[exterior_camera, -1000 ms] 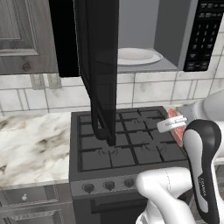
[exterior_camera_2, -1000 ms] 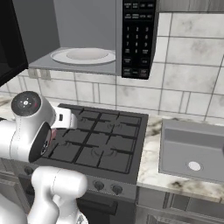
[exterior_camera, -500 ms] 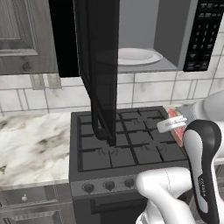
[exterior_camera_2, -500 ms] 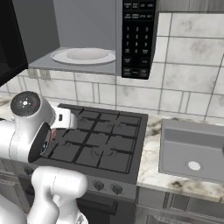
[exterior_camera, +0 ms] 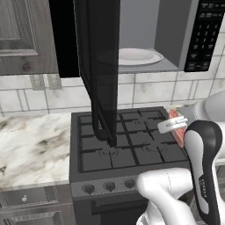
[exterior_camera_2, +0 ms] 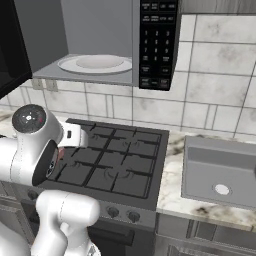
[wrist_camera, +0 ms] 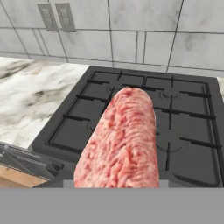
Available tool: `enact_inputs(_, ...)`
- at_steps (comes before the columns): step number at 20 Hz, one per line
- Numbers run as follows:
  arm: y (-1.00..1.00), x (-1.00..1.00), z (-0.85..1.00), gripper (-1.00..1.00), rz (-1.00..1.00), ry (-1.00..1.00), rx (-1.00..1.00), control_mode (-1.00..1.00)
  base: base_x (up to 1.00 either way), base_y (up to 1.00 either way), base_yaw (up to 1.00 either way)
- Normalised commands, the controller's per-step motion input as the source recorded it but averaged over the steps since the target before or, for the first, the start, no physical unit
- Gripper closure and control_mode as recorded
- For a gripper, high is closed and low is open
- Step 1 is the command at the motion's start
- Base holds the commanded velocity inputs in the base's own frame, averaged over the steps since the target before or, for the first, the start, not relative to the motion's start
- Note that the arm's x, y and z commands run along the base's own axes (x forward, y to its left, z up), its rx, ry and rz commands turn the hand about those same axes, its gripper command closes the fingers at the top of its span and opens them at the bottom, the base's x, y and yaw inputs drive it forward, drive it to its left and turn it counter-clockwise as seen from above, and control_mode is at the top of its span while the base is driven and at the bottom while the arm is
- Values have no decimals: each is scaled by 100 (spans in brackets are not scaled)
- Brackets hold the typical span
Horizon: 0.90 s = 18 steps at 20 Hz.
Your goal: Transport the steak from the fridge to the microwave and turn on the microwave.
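Left base view first, from left to right: a dark wood-panelled cabinet [exterior_camera: 19,37] hangs over a marbled counter [exterior_camera: 30,149], then the microwave [exterior_camera: 145,35] sits above the black gas stove [exterior_camera: 127,140]. Its dark glass door [exterior_camera: 101,74] is swung wide towards the camera, so the grey cavity and the white turntable plate [exterior_camera: 134,56] lie exposed, ready to take a load. The button panel [exterior_camera: 202,35] runs down the microwave's right side. Further right, over the stove's right edge, the steak [exterior_camera: 179,127] shows as a pinkish-red slab just ahead of the arm's dark-jointed wrist, carried well below the microwave's opening.

Hand view confirms the grip: the steak [wrist_camera: 122,140] juts straight out from the gripper [wrist_camera: 117,184], clamped at its near end, with the jaws spread wide around the meat and a finger showing on either side of it. It hangs above the stove grates [wrist_camera: 183,127], clear of them, with the tiled wall [wrist_camera: 131,30] beyond.

Right base view shows a grey sink [exterior_camera_2: 220,172] set into the counter, just right of the stove.

Judging by the layout, the carry is midway: the steak needs lifting up to the plate before the door is shut and a button pressed.
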Motion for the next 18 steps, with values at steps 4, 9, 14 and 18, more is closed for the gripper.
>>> enact_inputs(4,0,0,0,100,0,0,0,100,0,0,0)
enact_inputs(9,0,0,0,100,0,0,0,100,1,0,0)
enact_inputs(14,2,0,15,100,0,-8,0,-100,0,0,0)
enact_inputs(18,13,3,37,100,0,-3,0,-100,0,0,0)
